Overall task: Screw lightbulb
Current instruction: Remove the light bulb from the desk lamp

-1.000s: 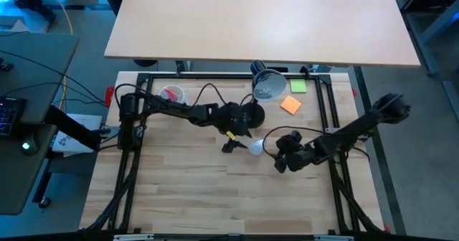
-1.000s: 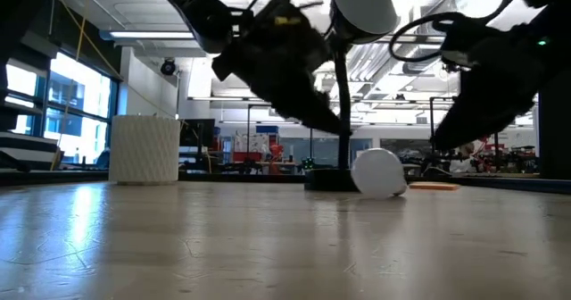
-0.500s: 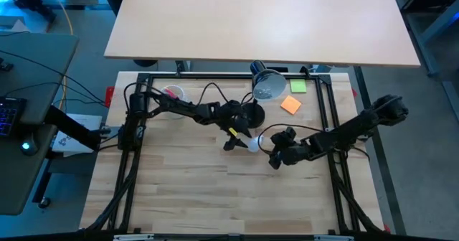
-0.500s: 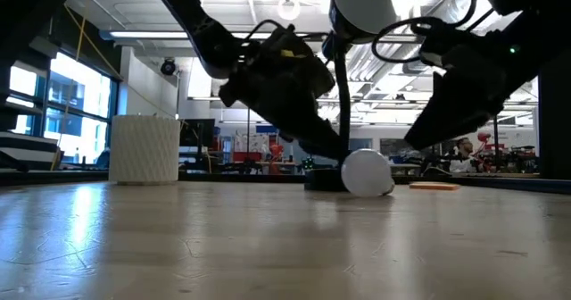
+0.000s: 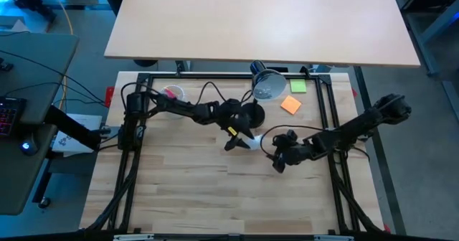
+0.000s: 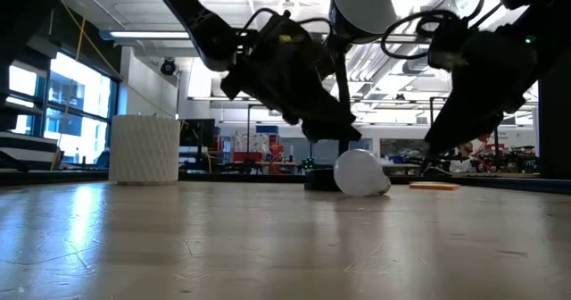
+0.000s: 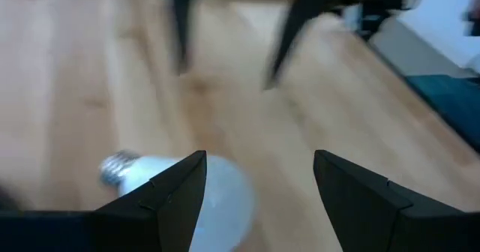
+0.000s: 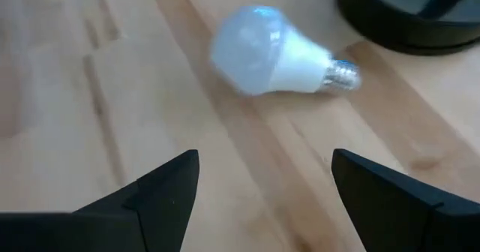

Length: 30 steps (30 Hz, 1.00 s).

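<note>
The lightbulb point(image 5: 250, 142), white with a silvery screw base point(image 8: 342, 73), lies on its side on the wooden table, just in front of the black lamp's round base point(image 5: 252, 115). My left gripper point(image 7: 259, 177) stands open, slanting down over the bulb point(image 7: 221, 196), with the bulb's round end showing between its fingers. My right gripper point(image 8: 266, 177) hangs open above the table to the bulb's near right point(image 5: 278, 163), with bare wood between it and the bulb. The lamp's head point(image 5: 267, 87) stands above, at the far side. My left gripper has one finger point(image 7: 176, 192) in front of the lightbulb's neck point(image 7: 146, 178), which lies on the table. That finger hides the spot, so I cannot tell whether it touches the bulb.
A white ribbed cup point(image 5: 172, 94) with pink items stands at the far left. An orange note point(image 5: 290, 105) and a green note point(image 5: 297, 87) lie at the far right beside the lamp. Bare wood fills the table's near half.
The lightbulb has rolled a short way toward the table's left, closer under my left gripper. My left gripper has rolled about its wrist and tipped lower over the bulb, with its fingers still apart.
</note>
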Tool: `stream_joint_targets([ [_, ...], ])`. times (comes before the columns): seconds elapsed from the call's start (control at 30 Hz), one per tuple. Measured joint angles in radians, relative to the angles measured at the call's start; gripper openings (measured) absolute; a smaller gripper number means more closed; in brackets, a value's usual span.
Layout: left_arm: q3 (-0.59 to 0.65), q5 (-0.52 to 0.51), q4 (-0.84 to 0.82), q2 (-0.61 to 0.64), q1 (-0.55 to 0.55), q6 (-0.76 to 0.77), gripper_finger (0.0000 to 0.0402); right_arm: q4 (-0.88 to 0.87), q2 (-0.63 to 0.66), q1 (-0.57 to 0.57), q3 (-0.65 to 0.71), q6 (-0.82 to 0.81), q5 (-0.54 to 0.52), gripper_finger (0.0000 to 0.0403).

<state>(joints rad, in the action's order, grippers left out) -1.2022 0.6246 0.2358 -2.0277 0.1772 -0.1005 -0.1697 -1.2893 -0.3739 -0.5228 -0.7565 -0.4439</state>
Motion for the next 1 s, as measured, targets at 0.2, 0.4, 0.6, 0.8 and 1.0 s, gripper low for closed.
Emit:
stream_joint_targets([
  [0.2,0.0,-0.018,-0.008,-0.008,0.022,0.004,0.0241,-0.025,0.0,-0.008,0.0,0.058,0.053,0.0302],
  [0.4,0.0,-0.018,-0.017,-0.009,0.024,-0.009,0.0241,-0.003,0.0,-0.006,0.0,0.13,-0.036,0.0302],
  [0.6,0.0,-0.081,-0.053,0.008,0.04,-0.032,0.0241,0.115,0.0,0.05,0.0,0.295,-0.099,0.0302],
  [0.8,0.0,-0.197,-0.178,0.078,0.045,-0.111,0.0241,0.241,-0.004,0.13,0.0,0.444,-0.044,0.0302],
  [1.0,0.0,-0.22,-0.303,0.097,0.064,-0.164,0.0241,0.472,-0.09,0.222,0.0,0.68,0.103,0.0302],
])
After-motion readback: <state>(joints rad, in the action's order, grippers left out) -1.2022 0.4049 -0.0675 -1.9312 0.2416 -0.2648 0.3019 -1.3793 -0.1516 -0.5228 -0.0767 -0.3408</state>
